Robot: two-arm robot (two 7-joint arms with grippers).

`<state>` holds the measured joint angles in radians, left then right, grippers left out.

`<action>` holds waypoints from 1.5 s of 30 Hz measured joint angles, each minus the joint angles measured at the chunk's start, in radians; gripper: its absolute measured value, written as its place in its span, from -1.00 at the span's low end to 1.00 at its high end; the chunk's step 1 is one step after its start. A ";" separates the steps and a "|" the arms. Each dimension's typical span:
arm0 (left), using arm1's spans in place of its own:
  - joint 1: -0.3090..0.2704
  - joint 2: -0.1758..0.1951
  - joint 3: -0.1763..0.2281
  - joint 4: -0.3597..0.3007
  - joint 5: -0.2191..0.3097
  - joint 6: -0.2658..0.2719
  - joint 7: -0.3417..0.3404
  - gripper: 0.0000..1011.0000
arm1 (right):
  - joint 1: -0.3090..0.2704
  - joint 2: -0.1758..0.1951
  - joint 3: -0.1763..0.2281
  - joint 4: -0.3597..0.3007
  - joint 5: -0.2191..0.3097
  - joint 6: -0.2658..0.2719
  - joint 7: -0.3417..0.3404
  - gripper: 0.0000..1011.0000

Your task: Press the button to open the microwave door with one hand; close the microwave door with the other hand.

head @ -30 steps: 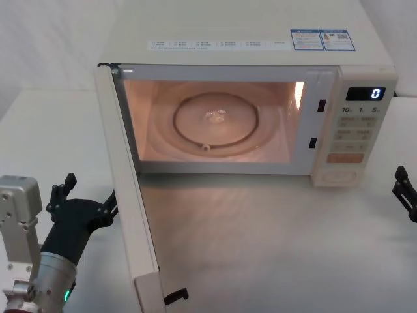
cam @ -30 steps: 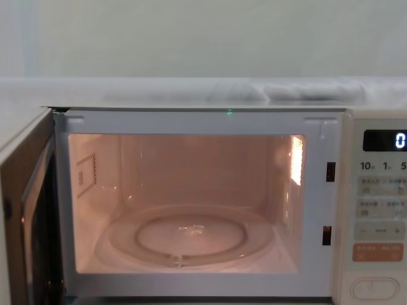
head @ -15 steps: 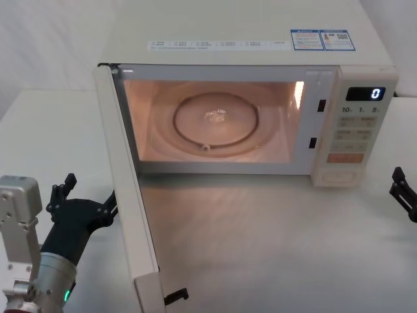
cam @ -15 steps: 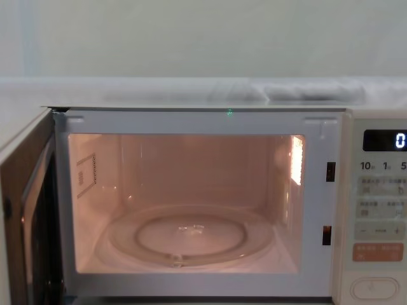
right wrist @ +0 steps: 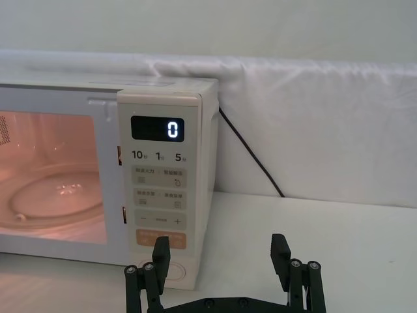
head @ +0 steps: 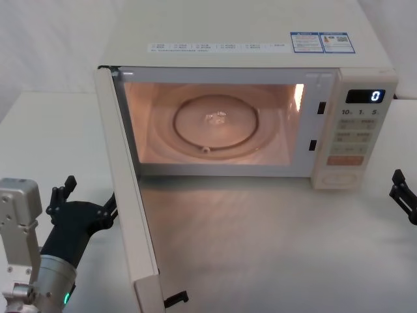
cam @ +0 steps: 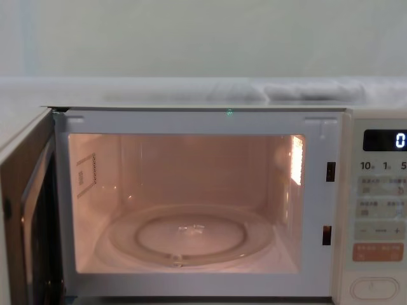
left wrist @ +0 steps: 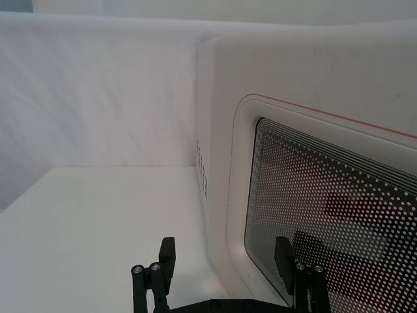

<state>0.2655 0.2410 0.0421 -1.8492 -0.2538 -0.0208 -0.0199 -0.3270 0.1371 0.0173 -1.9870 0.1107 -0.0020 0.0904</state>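
Since a second ago the left gripper has stayed still, outside the microwave door; little has changed. Its fingers are spread, close to the door's window. The door stands wide open toward seven o'clock. The right gripper, fingers apart, hovers at four o'clock from the button.

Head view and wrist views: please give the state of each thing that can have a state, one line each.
Cream-white microwave door: swung wide open.
Cavity lamp: lit.
Digital display: shows 0.
Wide cream oval button: untouched.
Black left gripper: open, beside the door's outer face.
Black right gripper: open, away from the panel.
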 joint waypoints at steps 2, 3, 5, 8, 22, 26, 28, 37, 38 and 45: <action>0.000 0.000 0.000 0.000 0.000 0.000 0.000 0.94 | 0.000 0.000 0.000 0.000 0.000 0.000 0.000 0.98; 0.000 0.000 0.000 0.000 0.000 0.000 0.000 0.90 | 0.000 0.000 0.000 0.000 0.000 0.000 0.000 0.98; 0.000 0.000 0.000 0.000 0.000 0.000 0.000 0.82 | 0.000 0.000 0.000 0.000 0.000 0.000 0.000 0.98; 0.000 0.000 0.000 0.000 0.000 0.000 0.000 0.66 | 0.000 0.000 0.000 0.000 0.000 0.000 0.000 0.98; 0.000 0.000 0.000 0.000 0.000 0.000 0.000 -0.24 | 0.000 0.000 0.000 0.000 0.000 0.000 0.000 0.98; 0.000 0.000 0.000 0.000 0.000 0.000 0.000 -0.45 | 0.000 0.000 0.000 0.000 0.000 0.000 0.000 0.98; 0.000 0.000 0.000 0.000 0.000 0.000 0.000 -0.57 | 0.000 0.000 0.000 0.000 0.000 0.000 0.000 0.98; 0.000 0.000 0.000 0.000 0.000 0.000 0.000 -1.00 | 0.000 0.000 0.000 0.000 0.000 0.000 0.000 0.98; 0.000 0.000 0.000 0.000 0.000 0.000 0.000 -1.00 | 0.000 0.000 0.000 0.000 0.000 0.000 0.000 0.98; 0.000 0.000 0.000 0.000 0.000 0.000 0.000 -1.00 | 0.000 0.000 0.000 0.000 0.000 0.000 0.000 0.98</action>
<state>0.2655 0.2410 0.0421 -1.8492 -0.2538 -0.0208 -0.0199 -0.3271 0.1370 0.0173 -1.9870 0.1108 -0.0020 0.0905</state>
